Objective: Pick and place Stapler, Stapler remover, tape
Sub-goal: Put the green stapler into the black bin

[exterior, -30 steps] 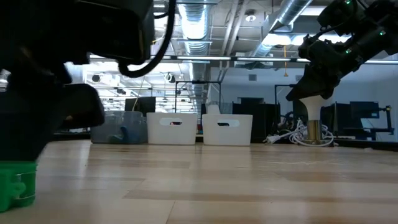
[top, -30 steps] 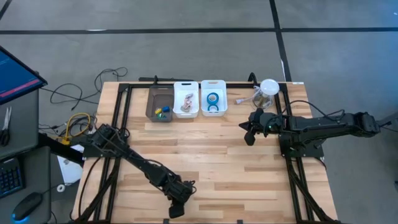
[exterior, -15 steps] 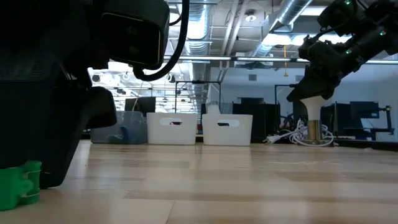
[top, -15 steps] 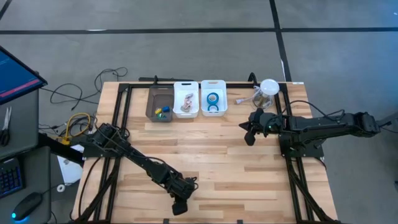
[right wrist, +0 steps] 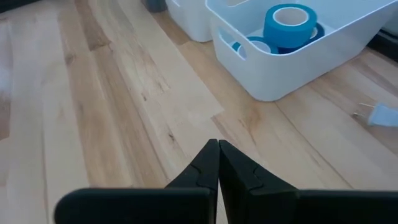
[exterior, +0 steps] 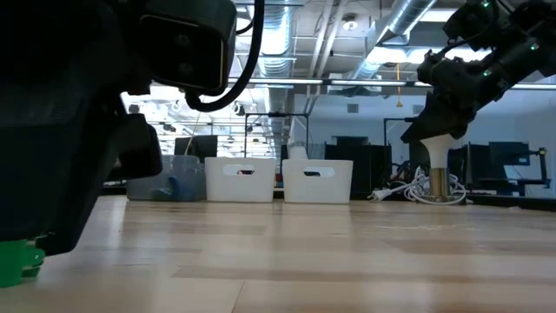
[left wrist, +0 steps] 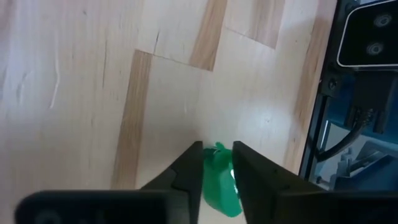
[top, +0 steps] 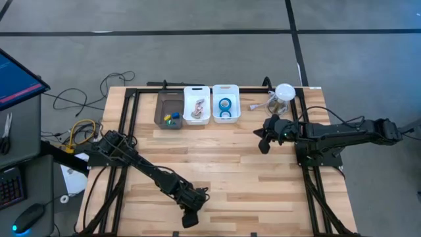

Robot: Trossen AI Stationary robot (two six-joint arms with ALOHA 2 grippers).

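Note:
A small green stapler remover [left wrist: 219, 186] lies on the wood close to the table's near edge and shows at the lower left of the low view [exterior: 14, 263]. My left gripper [left wrist: 217, 147] stands over it at that edge [top: 190, 218], shut on it. Blue tape rolls [right wrist: 290, 22] sit in the right-hand white bin [top: 225, 118] at the far edge. My right gripper [right wrist: 217, 145] is shut and holds nothing. It hovers above the table's right part [top: 264, 145], near side of that bin. No stapler shows clearly. My left gripper has the green stapler remover's upper part [left wrist: 217, 163] pinched between its two fingers, coming from above and pointing down. The remover's lower part [exterior: 12, 269] still rests on the table. The gripper body hides the rest of it in the low view.
Along the far edge stand a grey bin [top: 170, 110] with small coloured blocks and a middle white bin [top: 197, 105] with pale items. A white round object [top: 285, 92] and a cable lie at the far right. The camera mount [left wrist: 367, 37] sits just past the near edge.
My left gripper has shifted slightly toward the table's right and stays over the green stapler remover. In the low view its body now covers most of the remover, which showed whole a second ago. The right arm has kept still.

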